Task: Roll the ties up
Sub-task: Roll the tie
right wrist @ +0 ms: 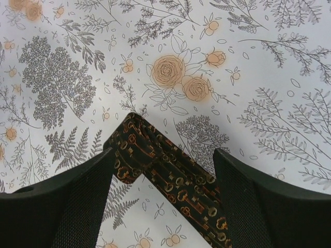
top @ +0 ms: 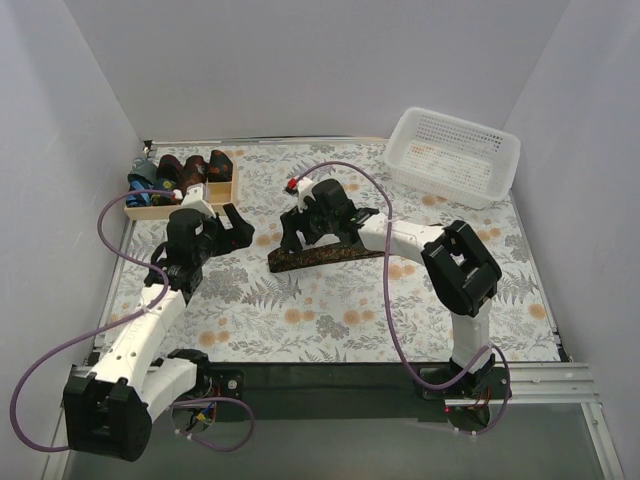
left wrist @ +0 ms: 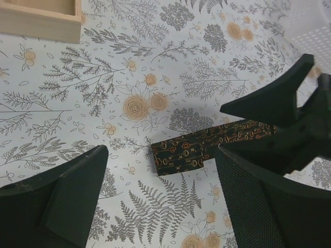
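A dark brown tie (top: 325, 257) with a small orange key pattern lies flat in the middle of the table. Its squared end (left wrist: 182, 154) lies ahead of my left gripper (left wrist: 163, 206), which is open with nothing between its fingers. In the top view my left gripper (top: 240, 232) sits left of the tie, apart from it. My right gripper (top: 303, 238) hangs over the tie. Its fingers are open and are held above the tie (right wrist: 155, 155) without clamping it. Several rolled ties (top: 185, 172) sit in the wooden tray.
The shallow wooden tray (top: 222, 193) stands at the back left, its corner (left wrist: 41, 23) close to my left gripper. A white mesh basket (top: 455, 155) stands at the back right. White walls close in both sides and the back.
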